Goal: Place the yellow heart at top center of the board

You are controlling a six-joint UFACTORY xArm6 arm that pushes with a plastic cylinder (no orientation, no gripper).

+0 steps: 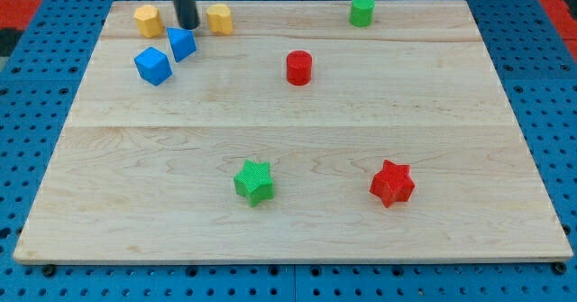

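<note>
Two yellow blocks sit near the board's top left: one (149, 20) to the left of my rod and one (219, 18) to its right. The one on the right is the heart. My tip (187, 27) stands between them, apart from both. It is just above a blue triangular block (181, 43) and close to it or touching it.
A blue cube (153, 65) lies below and left of the blue triangle. A red cylinder (298, 68) is at upper centre and a green cylinder (361, 10) at the top right. A green star (254, 181) and a red star (392, 184) lie in the lower half of the wooden board (469, 113).
</note>
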